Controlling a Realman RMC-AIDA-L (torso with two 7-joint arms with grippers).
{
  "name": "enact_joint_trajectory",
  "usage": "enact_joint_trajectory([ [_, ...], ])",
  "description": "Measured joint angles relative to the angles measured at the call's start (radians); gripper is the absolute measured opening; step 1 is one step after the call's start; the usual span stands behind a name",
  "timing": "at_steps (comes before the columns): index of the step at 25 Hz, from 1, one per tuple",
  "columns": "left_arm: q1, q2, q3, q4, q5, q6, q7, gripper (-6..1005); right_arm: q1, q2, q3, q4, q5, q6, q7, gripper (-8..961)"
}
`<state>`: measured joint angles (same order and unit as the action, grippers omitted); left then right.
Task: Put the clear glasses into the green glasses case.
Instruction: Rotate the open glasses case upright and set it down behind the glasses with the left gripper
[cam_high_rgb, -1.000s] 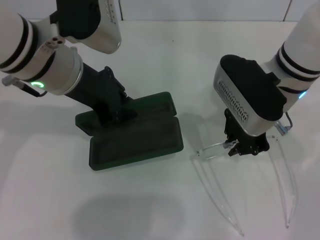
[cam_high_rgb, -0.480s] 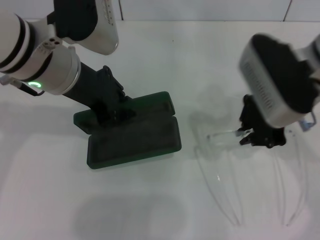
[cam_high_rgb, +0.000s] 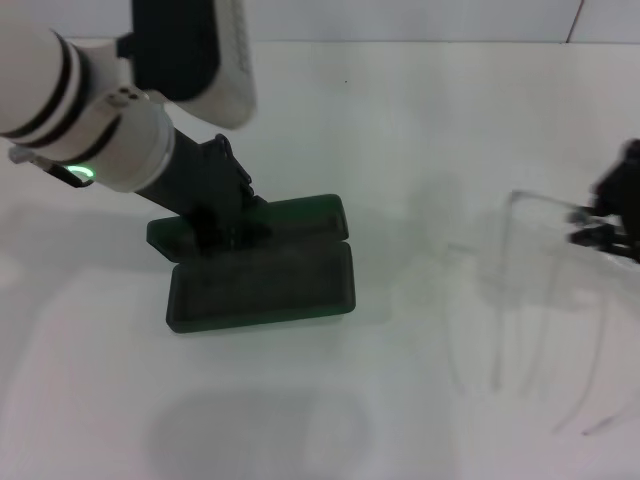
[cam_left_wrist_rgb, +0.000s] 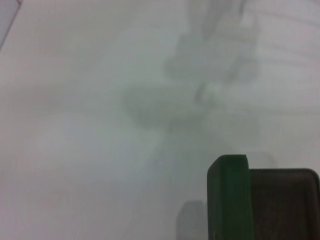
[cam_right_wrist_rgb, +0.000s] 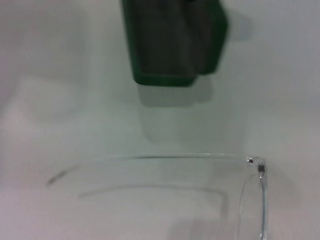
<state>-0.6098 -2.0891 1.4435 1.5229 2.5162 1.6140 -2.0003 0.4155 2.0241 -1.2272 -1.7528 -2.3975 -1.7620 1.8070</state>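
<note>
White table (cam_high_rgb: 400, 120), open green glasses case (cam_high_rgb: 262, 285)

No readable text, label or number shows on anything.

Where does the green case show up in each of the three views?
Head view: case lies open left of centre, under the left end effector.
Left wrist view: only a green corner at the lower edge.
Right wrist view: at the top, beyond the glasses.
Shared landmark: the white table.
</note>
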Motion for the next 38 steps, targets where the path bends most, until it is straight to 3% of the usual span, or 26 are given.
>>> enact_joint_trajectory([
  [7,-0.039,-0.003,0.126,-0.014,0.033,-0.093,-0.029,210,-0.149,0.004,0.3,-0.083,0.101,-0.058,-0.003,115],
  [13,-0.067,-0.004,0.198,-0.043,0.032,-0.239,-0.058,211,-0.155,0.004,0.633,-0.05,0.201,-0.149,-0.055,116],
  [20,-0.134,-0.008,0.281,-0.125,0.027,-0.337,-0.176,211,-0.151,-0.001,0.915,0.023,0.227,-0.186,-0.14,116],
  [29,-0.179,-0.011,0.376,-0.227,0.03,-0.474,-0.26,211,-0.146,-0.006,1.076,0.058,0.226,-0.193,-0.181,115],
  [38,-0.226,-0.011,0.436,-0.272,0.031,-0.482,-0.273,211,-0.143,-0.01,1.088,0.094,0.221,-0.169,-0.19,115],
])
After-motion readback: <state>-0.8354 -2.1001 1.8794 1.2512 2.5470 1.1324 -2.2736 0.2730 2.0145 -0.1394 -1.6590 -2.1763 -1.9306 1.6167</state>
